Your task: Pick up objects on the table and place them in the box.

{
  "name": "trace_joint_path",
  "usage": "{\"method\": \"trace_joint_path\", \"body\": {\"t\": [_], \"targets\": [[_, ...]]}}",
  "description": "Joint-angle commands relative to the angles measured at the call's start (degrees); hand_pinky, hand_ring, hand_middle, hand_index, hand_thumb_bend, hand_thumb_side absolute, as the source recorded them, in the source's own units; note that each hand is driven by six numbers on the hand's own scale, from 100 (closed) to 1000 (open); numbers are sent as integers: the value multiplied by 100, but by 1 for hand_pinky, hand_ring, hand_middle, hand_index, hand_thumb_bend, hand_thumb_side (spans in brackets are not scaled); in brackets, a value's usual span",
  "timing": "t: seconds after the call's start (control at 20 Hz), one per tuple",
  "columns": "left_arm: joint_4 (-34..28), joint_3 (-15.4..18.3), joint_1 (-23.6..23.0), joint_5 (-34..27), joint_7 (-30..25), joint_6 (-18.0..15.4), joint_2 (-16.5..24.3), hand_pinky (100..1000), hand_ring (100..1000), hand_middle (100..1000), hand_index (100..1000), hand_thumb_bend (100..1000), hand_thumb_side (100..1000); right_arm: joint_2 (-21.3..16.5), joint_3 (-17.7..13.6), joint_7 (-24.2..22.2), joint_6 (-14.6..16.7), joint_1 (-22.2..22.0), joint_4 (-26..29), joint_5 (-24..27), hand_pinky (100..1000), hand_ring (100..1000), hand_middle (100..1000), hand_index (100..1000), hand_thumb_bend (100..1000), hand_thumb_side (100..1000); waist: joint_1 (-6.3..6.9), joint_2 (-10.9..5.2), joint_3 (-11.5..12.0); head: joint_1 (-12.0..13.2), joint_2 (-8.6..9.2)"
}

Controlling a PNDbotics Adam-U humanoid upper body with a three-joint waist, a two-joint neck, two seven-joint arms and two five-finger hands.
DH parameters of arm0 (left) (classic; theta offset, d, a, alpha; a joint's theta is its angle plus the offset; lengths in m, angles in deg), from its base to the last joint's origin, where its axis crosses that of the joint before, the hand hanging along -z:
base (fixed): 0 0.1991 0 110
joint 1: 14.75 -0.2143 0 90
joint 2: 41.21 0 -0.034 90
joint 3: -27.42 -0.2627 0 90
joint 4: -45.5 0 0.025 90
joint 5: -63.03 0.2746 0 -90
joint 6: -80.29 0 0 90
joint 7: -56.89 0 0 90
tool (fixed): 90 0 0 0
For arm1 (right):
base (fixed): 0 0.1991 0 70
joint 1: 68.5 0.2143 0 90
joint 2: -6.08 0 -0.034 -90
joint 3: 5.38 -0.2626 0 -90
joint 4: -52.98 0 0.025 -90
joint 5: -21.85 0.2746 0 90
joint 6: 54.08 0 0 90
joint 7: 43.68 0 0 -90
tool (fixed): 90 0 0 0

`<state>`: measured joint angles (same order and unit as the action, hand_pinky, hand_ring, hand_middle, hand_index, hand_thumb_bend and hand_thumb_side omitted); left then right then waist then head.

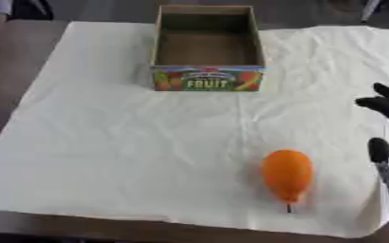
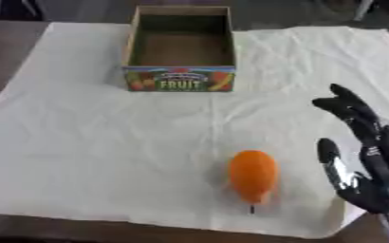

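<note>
- An orange fruit [image 2: 253,175] is lying on a big cream-colored paper sheet [image 1: 131,142].
- The fruit is looking like an orange pear, fat at the far end and thin at the near end, with a small dark stem sticking out toward the near edge.
- The fruit is sitting in the near part of the sheet, a bit to the right of the middle.
- The sheet is covering most of a brown table [image 1: 15,61], and it is looking a little wrinkly.
- A cardboard box [image 1: 206,47] is standing at the far side of the sheet, well apart from the fruit.
- The box is staying open at the top, and nothing is showing inside it.
- The front of the box is showing bright fruit pictures and the word "FRUIT".
- The right robot hand [image 2: 365,156] is showing at the right side, near the fruit but not touching it.
- This black robot hand is holding nothing, and its fingers [image 2: 347,107] are spread out and pointing away toward the far side.
- Its thumb [image 2: 329,154] is sticking up on the side closest to the fruit.
- The left robot hand is not showing in either view.
</note>
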<state>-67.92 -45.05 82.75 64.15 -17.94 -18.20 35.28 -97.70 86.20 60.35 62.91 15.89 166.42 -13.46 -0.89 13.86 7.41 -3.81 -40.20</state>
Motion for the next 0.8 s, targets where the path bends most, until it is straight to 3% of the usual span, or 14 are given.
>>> {"method": "trace_joint_path", "body": {"t": [0.05, 0.6, 0.8], "targets": [[-117, -16, 9, -2, -26, 5, 120, 321, 354, 612, 724, 100, 669, -375, 84, -7, -99, 31, 115, -294, 912, 1000, 813, 941, 100, 1000, -9, -84, 7, -32, 39], [-117, -48, 8, -18, -77, 16, 123, 321, 355, 613, 723, 100, 672, -1314, 465, -272, -636, 168, 115, -767, 936, 1000, 816, 970, 382, 1000, -42, -68, 61, -147, -39], [-117, -60, 14, -26, -94, 22, 116, 320, 355, 614, 723, 100, 673, -1465, 577, -711, -753, 210, 115, -678, 967, 1000, 838, 1000, 490, 866, -61, -54, 90, -362, -94]]}}
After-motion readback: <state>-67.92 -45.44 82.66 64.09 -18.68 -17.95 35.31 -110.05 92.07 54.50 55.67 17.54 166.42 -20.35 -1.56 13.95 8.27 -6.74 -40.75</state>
